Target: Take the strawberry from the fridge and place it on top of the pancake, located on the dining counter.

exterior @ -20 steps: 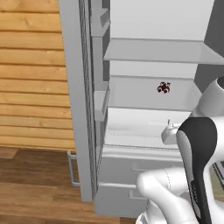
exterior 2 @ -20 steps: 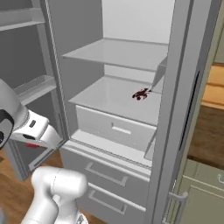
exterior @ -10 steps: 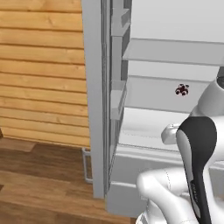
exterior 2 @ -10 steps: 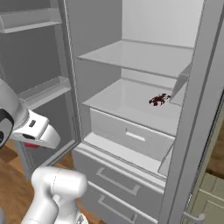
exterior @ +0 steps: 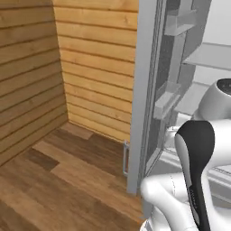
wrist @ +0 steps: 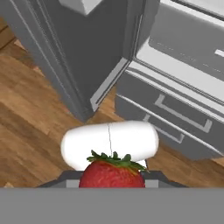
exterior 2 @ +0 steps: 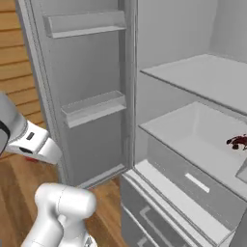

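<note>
A red strawberry (wrist: 112, 174) with green leaves sits at the bottom of the hand view, right where my gripper (wrist: 112, 183) closes, and it hides the fingertips. The gripper is shut on it, held out over the wooden floor in front of the fridge (exterior 2: 193, 111). The fridge stands open, with a white inside and clear shelves. Its grey left door (exterior 2: 87, 87) swings out toward me. Two grey drawers (wrist: 175, 113) lie below. The pancake and the dining counter are out of view.
A small dark red cluster (exterior 2: 237, 142) lies on the middle fridge shelf. The open door (exterior: 146, 90) stands edge-on as a tall obstacle beside my arm. A wood plank wall (exterior: 67, 67) and brown floorboards (exterior: 54, 180) lie to the left.
The whole picture has shifted, so the base has moved: the fridge slides right in both base views, and more wooden wall and floor show at left. The grip is unchanged.
</note>
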